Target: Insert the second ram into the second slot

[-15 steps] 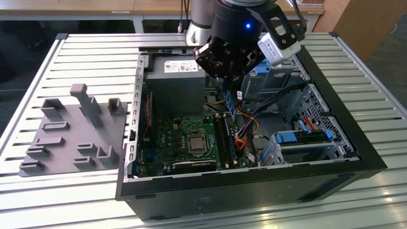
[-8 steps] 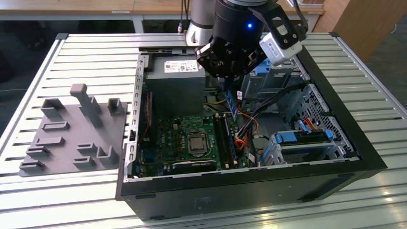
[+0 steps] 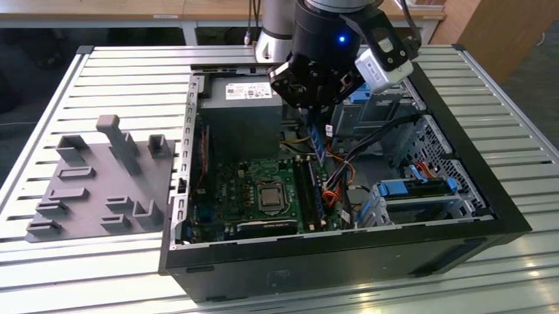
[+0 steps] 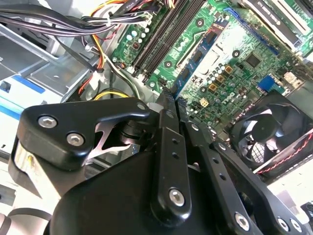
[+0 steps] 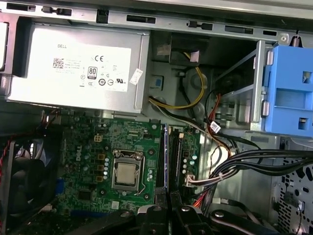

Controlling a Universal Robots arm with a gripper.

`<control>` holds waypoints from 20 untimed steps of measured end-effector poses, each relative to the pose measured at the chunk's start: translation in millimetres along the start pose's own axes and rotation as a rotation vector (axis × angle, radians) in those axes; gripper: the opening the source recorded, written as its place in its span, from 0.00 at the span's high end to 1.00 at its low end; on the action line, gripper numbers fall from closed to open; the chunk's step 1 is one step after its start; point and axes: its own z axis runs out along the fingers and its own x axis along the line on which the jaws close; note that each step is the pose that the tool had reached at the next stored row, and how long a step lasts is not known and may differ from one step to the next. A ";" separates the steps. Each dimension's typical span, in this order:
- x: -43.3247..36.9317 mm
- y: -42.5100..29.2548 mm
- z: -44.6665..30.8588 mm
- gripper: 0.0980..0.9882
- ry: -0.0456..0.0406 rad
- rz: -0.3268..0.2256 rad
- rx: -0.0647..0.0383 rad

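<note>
My gripper hangs inside the open computer case, shut on the second ram, a thin blue stick held on edge and pointing down. The stick's lower end is over the far end of the black memory slots, beside the processor socket. In the first wrist view the ram appears edge-on as a thin blue line between the fingers, running along the slots. In the second wrist view the stick reaches from the fingertips toward the slots. Whether it touches a slot I cannot tell.
A grey power supply sits at the case's far end. Cable bundles and light-blue drive-bay clips crowd the exterior view's right of the slots. A black fan stands by the board. A grey fixture plate lies on the slatted table.
</note>
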 end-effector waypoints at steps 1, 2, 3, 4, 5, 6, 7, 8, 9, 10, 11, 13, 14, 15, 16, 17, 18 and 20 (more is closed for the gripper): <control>0.0 0.0 0.9 0.96 -0.0001 0.003 0.000; 0.1 0.0 1.8 0.96 -0.0001 0.005 0.000; 0.1 -0.1 3.1 0.96 -0.0002 0.005 0.000; 0.1 -0.1 4.6 0.96 -0.0003 0.006 0.000; 0.1 -0.5 5.8 0.96 -0.0002 0.006 0.000; 0.2 -1.5 6.6 0.96 -0.0002 0.007 0.000; 0.3 -2.9 7.3 0.96 -0.0002 0.010 0.000; 0.4 -4.5 8.0 0.96 -0.0004 0.014 0.000; 0.5 -5.8 8.6 0.96 -0.0006 0.019 0.000; 0.6 -6.4 9.4 0.96 -0.0008 0.024 0.000; 0.6 -6.5 10.4 0.96 -0.0011 0.031 0.000; -0.2 -6.6 12.3 0.96 -0.0013 0.042 0.000; -0.4 -6.5 13.4 0.96 -0.0014 0.045 0.000; -0.6 -6.5 14.5 0.96 -0.0014 0.047 0.000; -0.6 -6.5 15.8 0.96 -0.0015 0.047 0.000; -0.6 -6.5 17.4 0.96 -0.0015 0.047 0.000; -0.7 -6.6 19.1 0.96 -0.0015 0.047 0.000; -0.7 -6.6 22.8 0.96 -0.0015 0.047 0.000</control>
